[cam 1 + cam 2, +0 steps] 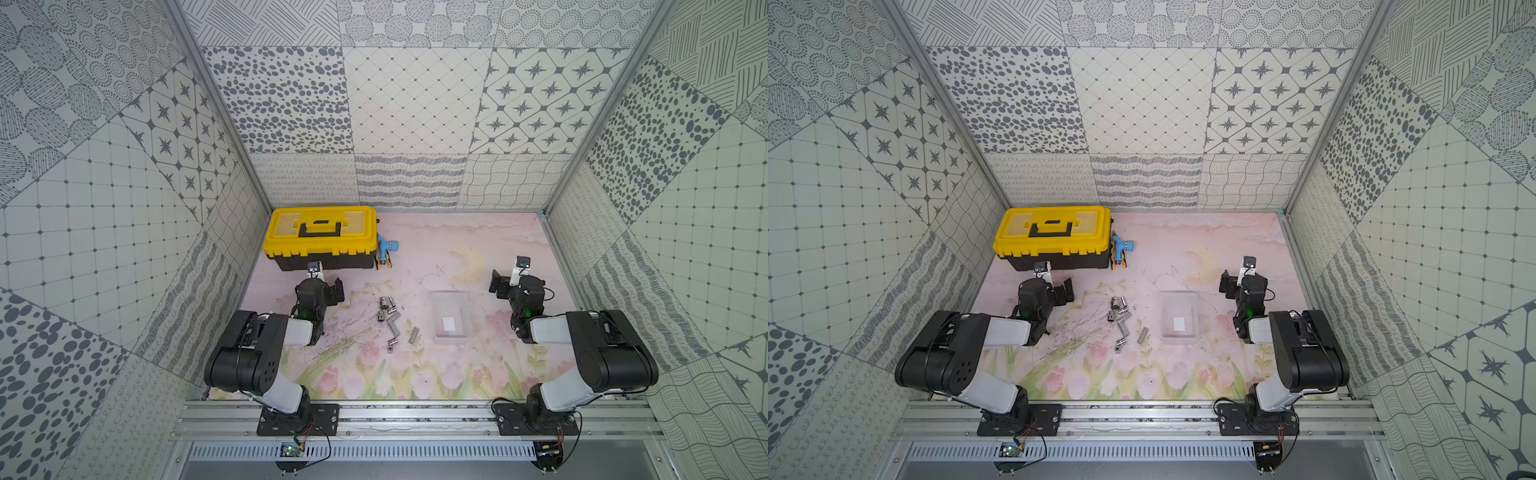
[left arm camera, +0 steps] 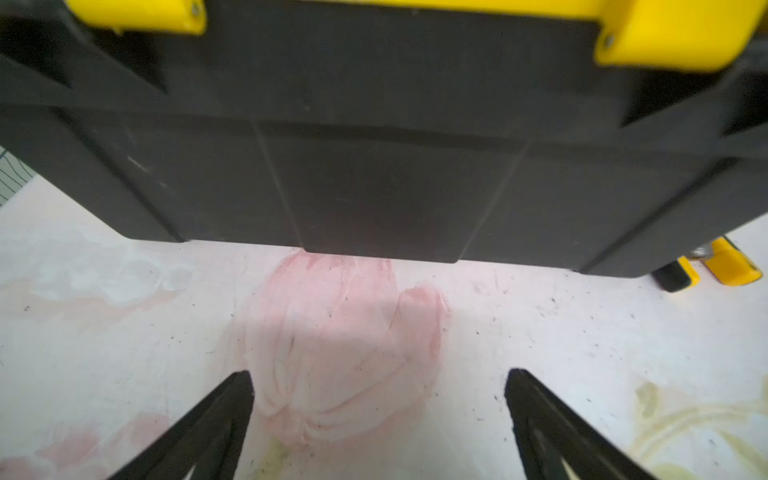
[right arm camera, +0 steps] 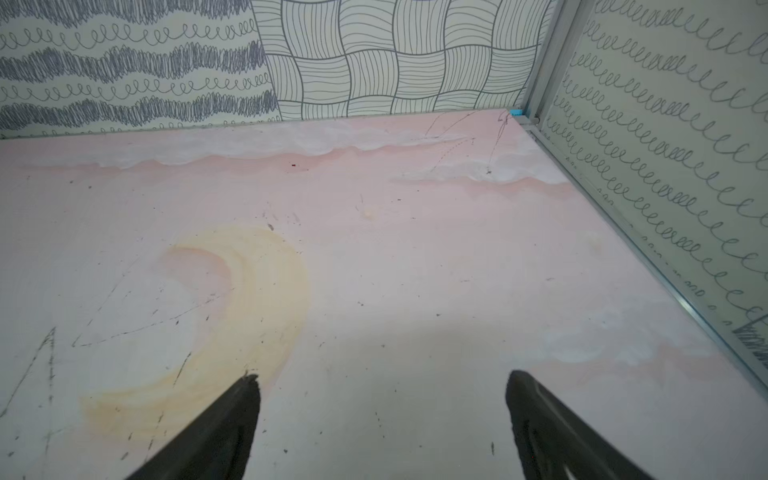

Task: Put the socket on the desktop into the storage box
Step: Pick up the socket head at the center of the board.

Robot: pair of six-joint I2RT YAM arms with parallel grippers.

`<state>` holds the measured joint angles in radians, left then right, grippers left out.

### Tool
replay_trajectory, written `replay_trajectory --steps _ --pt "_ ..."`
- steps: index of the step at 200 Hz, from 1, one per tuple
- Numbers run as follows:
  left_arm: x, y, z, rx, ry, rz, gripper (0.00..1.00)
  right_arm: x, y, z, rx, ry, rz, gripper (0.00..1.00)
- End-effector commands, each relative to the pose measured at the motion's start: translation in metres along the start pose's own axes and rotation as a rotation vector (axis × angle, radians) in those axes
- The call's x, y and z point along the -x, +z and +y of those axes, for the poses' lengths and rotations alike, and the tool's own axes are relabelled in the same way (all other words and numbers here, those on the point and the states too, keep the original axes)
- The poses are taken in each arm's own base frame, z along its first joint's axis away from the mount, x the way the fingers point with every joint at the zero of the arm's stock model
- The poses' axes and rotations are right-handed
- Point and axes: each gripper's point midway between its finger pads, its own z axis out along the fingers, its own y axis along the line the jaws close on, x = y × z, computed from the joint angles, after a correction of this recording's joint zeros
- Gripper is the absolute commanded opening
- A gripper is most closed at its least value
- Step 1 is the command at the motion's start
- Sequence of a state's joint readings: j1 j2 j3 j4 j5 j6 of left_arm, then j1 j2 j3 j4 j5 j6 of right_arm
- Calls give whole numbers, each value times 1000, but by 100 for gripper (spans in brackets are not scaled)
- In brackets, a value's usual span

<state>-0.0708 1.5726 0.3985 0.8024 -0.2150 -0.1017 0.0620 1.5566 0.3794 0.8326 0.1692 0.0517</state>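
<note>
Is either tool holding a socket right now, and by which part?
Nothing is held. The left tool and right tool are both open and empty; the sockets lie on the desktop, outside the storage box.

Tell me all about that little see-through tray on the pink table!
The tray is small, shallow and rectangular, cloudy whitish plastic by its look, open on top. A white patch lies on its floor; otherwise it looks empty. It sits flat on the table, apart from the metal sockets beside it.

No readable text, brand or number on toolbox (image 1: 320, 243) or storage box (image 1: 452, 338).
</note>
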Motion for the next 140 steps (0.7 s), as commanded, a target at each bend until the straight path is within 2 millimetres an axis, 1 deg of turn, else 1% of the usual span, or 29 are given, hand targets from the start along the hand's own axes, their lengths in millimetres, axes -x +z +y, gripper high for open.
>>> replay_trajectory --steps 1,115,122,128,135,136,137,138,140 --pt "16 0 -2 -15 1 -59 99 16 1 2 -1 -1 -50 97" --pt "16 0 -3 -18 -1 -54 99 16 1 2 1 0 -50 97" --pt "17 0 -3 -18 0 -59 100 23 1 0 -18 6 -70 97" --pt "22 -1 0 3 7 -70 100 27 -2 -4 -55 4 -61 97" --pt "27 -3 6 50 -1 -26 100 39 -7 -5 -97 -12 -40 97" --pt "32 -4 7 54 -9 -33 99 41 -8 -6 -104 -15 -39 97" --pt "36 -4 8 61 -14 -32 99 48 -10 -6 -117 -13 -58 97" --pt "38 -5 8 68 -18 -27 100 46 -11 -5 -114 -23 -34 97" --pt "38 -6 11 83 -20 1 99 51 -14 -6 -133 -26 -33 97"
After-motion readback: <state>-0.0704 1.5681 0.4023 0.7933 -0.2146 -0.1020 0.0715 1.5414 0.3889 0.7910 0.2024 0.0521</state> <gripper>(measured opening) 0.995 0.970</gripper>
